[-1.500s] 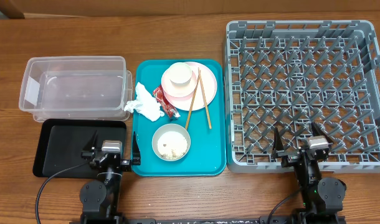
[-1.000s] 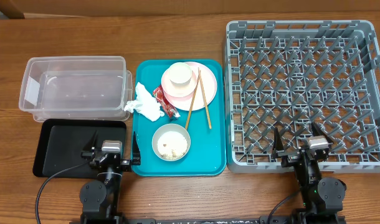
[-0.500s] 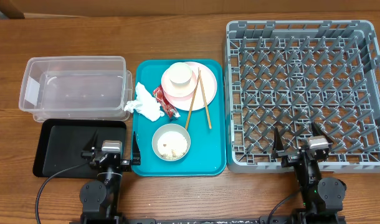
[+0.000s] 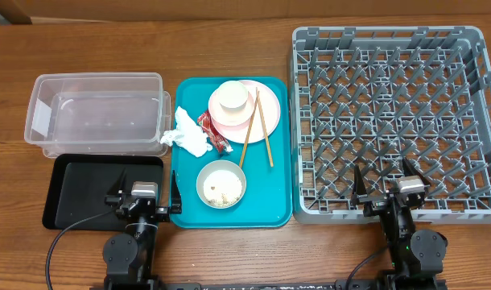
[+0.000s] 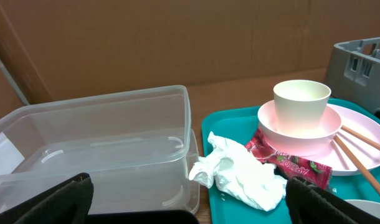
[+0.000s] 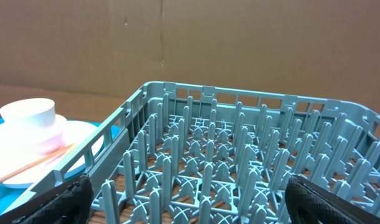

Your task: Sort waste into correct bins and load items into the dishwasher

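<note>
A teal tray (image 4: 185,201) holds a crumpled white tissue (image 4: 187,134), a red wrapper (image 4: 214,131), and a greyish-white bowl (image 4: 221,184) with rice grains (image 4: 222,192). A white cup (image 4: 231,97) sits in a small bowl on the pink plate (image 4: 270,111). The clear tub (image 4: 96,121) and black tray (image 4: 92,189) lie to the left, and the grey rack (image 4: 394,121) to the right. My left gripper (image 4: 146,192) is open and empty over the black tray's near right edge. My right gripper (image 4: 386,184) is open and empty at the rack's near edge. The left wrist view shows the tissue (image 5: 240,175), wrapper (image 5: 291,163) and cup (image 5: 302,99).
Two wooden chopsticks (image 4: 258,129) lean across the plate onto the teal tray. The rack's lattice wall (image 6: 124,124) stands between my right gripper (image 6: 190,208) and the plate (image 6: 65,140). The tub (image 5: 96,149) fills the left of the left wrist view.
</note>
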Available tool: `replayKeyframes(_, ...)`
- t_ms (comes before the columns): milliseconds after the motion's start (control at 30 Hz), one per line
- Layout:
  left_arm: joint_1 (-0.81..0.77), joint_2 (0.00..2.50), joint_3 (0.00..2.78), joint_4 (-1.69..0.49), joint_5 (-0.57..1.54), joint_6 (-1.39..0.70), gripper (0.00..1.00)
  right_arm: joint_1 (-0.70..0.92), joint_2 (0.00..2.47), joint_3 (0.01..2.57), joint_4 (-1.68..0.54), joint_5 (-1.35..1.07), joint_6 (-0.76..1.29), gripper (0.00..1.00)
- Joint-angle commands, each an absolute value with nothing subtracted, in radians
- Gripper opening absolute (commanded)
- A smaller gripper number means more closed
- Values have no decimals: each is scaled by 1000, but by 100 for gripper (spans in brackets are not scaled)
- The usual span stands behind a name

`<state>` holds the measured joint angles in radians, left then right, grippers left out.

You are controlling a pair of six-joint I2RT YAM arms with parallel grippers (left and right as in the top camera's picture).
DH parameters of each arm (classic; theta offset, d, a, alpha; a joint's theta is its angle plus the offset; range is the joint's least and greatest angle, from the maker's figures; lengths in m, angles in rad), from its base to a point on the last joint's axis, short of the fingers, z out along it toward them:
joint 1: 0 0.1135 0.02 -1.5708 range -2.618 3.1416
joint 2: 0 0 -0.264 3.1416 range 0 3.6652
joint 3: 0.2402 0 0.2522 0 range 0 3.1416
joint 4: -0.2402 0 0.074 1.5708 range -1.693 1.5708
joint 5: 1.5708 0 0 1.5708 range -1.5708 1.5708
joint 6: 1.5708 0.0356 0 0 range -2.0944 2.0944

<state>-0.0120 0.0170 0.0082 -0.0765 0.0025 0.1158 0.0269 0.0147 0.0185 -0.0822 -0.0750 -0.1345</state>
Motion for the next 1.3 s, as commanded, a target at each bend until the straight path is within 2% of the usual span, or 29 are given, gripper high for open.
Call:
replayKeyframes(0, -14, 6, 4, -77, -4, 134, 100, 29, 4, 8, -76, -81, -132, 100)
replayKeyframes(1033, -14, 6, 5, -72, -3, 134, 100, 29, 4, 8, -76, -81, -132, 100)
replayKeyframes(1133, -14, 6, 5, -73, 39, 132, 100, 29, 4, 8, -76, -81, -132, 100)
replayKeyframes(1267, -14, 6, 19, -7, 248, 105, 100, 29, 4, 8, -76, -81, -132, 100)
